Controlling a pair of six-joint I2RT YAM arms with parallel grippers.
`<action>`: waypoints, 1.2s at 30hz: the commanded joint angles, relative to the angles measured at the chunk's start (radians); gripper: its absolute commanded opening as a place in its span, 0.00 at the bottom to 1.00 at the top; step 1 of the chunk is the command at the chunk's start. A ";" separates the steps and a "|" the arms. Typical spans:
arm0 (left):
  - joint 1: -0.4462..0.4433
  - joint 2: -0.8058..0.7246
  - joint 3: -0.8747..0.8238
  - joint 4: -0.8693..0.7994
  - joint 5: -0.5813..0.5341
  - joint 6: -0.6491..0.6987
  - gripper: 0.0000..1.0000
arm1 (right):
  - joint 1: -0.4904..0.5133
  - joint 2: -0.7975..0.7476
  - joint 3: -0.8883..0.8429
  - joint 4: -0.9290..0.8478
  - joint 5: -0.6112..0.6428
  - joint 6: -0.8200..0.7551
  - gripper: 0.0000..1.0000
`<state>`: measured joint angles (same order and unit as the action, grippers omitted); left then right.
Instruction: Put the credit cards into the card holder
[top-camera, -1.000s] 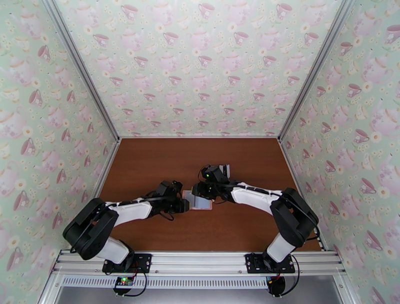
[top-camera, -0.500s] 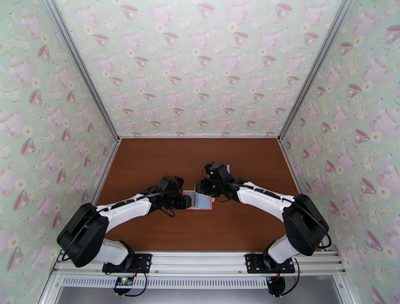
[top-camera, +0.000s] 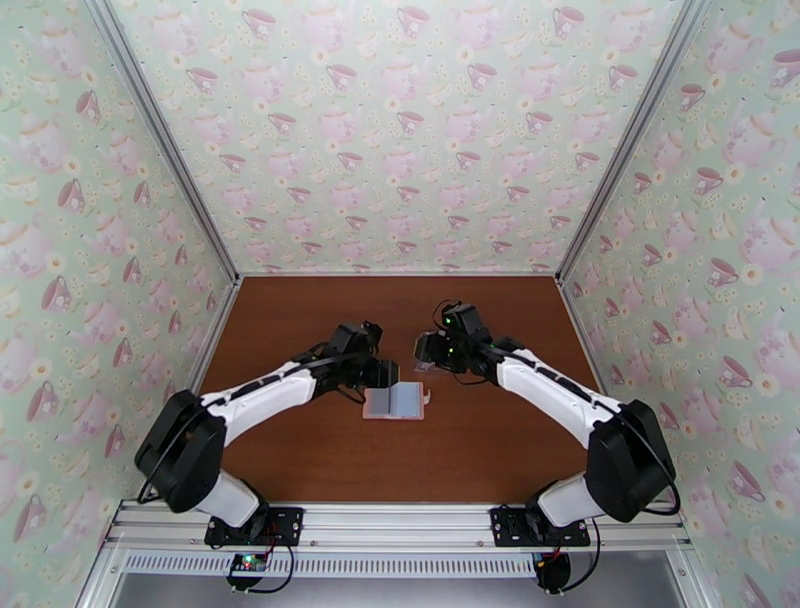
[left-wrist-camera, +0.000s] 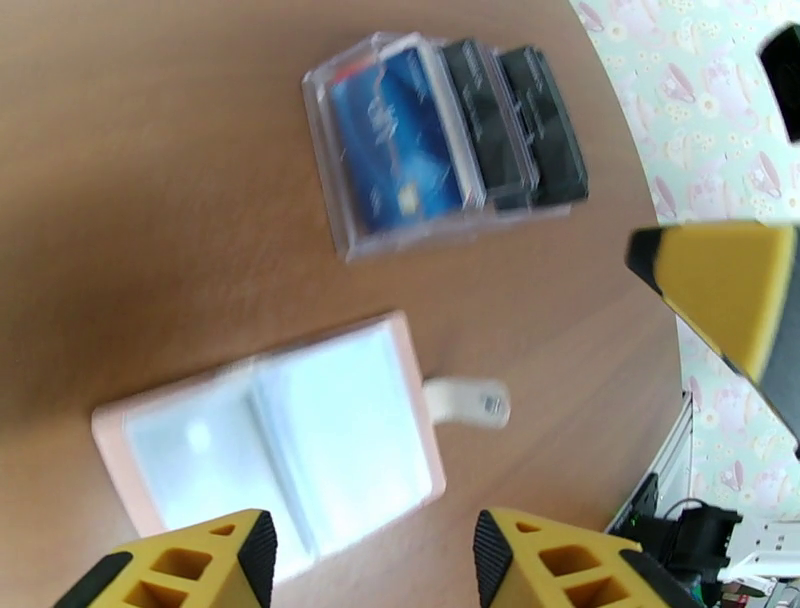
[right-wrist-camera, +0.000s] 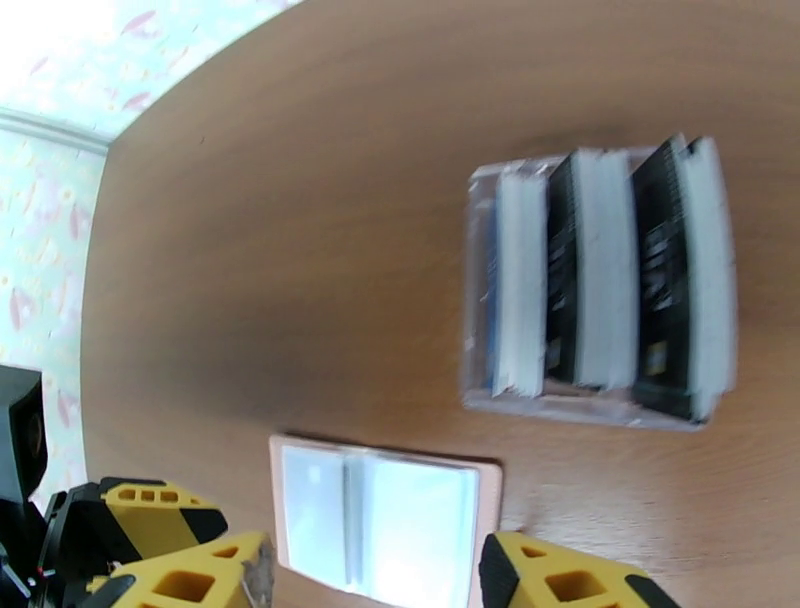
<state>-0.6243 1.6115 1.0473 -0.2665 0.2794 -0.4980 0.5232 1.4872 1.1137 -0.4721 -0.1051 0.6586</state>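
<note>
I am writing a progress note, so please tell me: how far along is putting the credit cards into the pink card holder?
Done: the card holder lies open flat, pale pockets up. In hand: nothing; the left gripper and right gripper are both open and empty, not touching it. Left: the credit cards stand in the clear rack; I see none in the pockets.

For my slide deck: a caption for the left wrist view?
Open left gripper near the unfolded pink card holder; clear rack of credit cards beyond, on the wooden table.
</note>
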 joint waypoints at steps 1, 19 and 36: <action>0.000 0.069 0.085 -0.012 -0.015 0.035 0.56 | -0.028 -0.017 0.061 -0.091 0.055 -0.050 0.60; 0.020 0.364 0.345 0.009 0.057 0.014 0.54 | -0.097 0.148 0.272 -0.273 0.187 -0.226 0.59; 0.026 0.489 0.398 0.092 0.137 -0.063 0.54 | -0.106 0.275 0.310 -0.273 0.194 -0.263 0.60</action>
<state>-0.6033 2.0743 1.4120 -0.2119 0.3786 -0.5388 0.4229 1.7470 1.3869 -0.7334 0.0750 0.4133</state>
